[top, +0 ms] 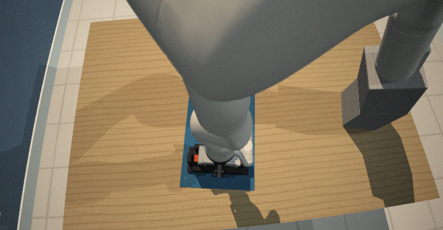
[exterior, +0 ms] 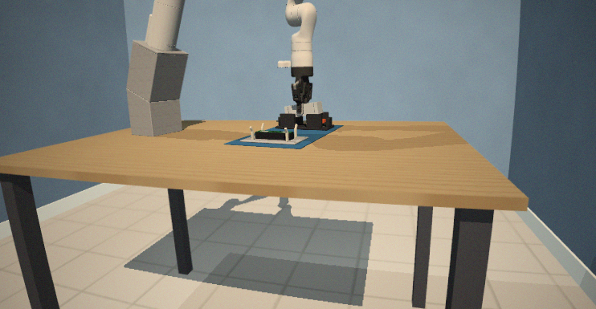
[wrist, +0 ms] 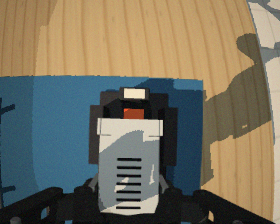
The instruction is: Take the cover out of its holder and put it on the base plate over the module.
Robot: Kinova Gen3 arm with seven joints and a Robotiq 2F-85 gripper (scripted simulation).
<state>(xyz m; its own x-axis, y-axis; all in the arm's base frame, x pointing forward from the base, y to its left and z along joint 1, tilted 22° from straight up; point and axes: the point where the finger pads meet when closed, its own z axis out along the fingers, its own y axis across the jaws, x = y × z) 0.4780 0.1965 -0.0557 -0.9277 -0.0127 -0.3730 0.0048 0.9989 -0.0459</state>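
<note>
The grey cover (exterior: 315, 107) (wrist: 130, 139) (top: 201, 155), with slots in its top, is held level just above its black holder (exterior: 287, 120) (wrist: 98, 125) (top: 191, 166). The holder carries an orange mark (exterior: 324, 120) (wrist: 131, 112). My gripper (exterior: 300, 107) (wrist: 128, 184) points straight down and is shut on the cover across its middle. The white base plate (exterior: 298, 140) with thin upright posts lies nearer the front of the blue mat (exterior: 323, 130) (top: 217, 183) (wrist: 44, 129). It bears the dark module (exterior: 271, 134). In the top view the arm hides the base plate.
A grey pedestal (exterior: 154, 94) (top: 372, 101) carrying the arm stands on the wooden table (exterior: 291, 169) (top: 123, 104) at the back left in the exterior view. The mat lies near the middle of the table.
</note>
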